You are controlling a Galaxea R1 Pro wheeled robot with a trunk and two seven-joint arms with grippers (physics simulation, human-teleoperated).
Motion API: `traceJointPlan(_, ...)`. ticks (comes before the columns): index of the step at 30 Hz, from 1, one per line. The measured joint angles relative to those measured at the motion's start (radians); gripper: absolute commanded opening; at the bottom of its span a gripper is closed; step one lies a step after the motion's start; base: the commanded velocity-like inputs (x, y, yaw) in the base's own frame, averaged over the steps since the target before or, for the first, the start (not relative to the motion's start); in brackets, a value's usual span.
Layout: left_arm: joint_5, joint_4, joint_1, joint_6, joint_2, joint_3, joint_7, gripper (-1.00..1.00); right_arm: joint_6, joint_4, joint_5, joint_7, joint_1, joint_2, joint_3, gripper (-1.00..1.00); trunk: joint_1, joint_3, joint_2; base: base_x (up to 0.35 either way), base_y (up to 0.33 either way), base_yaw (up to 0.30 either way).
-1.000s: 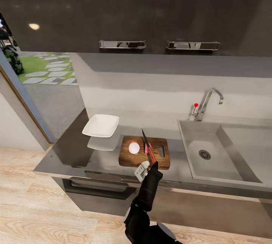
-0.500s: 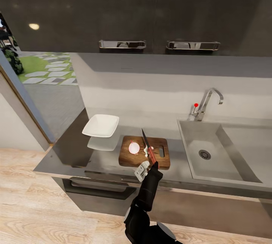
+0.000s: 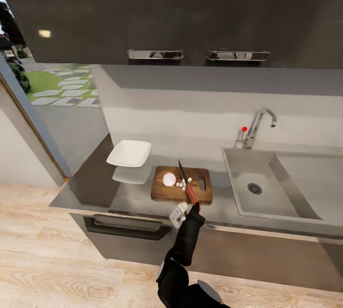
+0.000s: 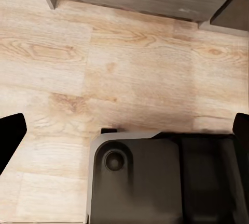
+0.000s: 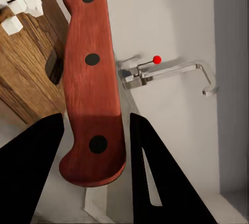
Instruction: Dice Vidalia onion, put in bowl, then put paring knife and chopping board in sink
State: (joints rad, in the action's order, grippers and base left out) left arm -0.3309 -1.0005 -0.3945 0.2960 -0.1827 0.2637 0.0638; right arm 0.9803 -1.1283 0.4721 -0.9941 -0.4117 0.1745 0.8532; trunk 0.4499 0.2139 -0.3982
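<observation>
Arm (image 3: 188,239): black, segmented casing.
Wrist piece (image 3: 178,214): light grey bracket, beside the countertop (image 3: 95,189) edge.
Fingers (image 5: 155,182): flat, black.

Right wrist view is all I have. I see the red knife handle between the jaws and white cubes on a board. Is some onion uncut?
Observer: Yes. In the head view, a round piece of the Vidalia onion lies on the chopping board, beside the paring knife.
Operator: Where is the bowl?
Observer: The bowl stands on the countertop, on the board's side away from the sink. No bits show in it.
Operator: And the left gripper?
Observer: The left gripper hangs over the wooden floor, jaws wide apart.
</observation>
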Motion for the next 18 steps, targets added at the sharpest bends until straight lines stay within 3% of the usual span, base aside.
traceJointPlan(4,0.0,0.0,0.0,0.0,0.0,0.0,0.0,1.0,0.0,0.0,0.001,0.0,0.0,0.0,0.0,-1.0,0.0,0.0,0.0,-0.05,0.027,0.0)
traceJointPlan(11,0.0,0.0,0.0,-0.001,0.0,-0.001,0.0,1.0,0.0,0.0,-0.001,0.0,0.0,0.0,0.0,-1.0,0.0,0.0,0.0,-0.002,0.27,0.0)
traceJointPlan(18,0.0,-0.001,0.0,0.0,0.0,0.0,0.0,1.0,0.0,0.001,-0.001,0.0,0.0,0.0,0.0,-1.0,0.0,0.0,0.0,0.0,0.035,0.0)
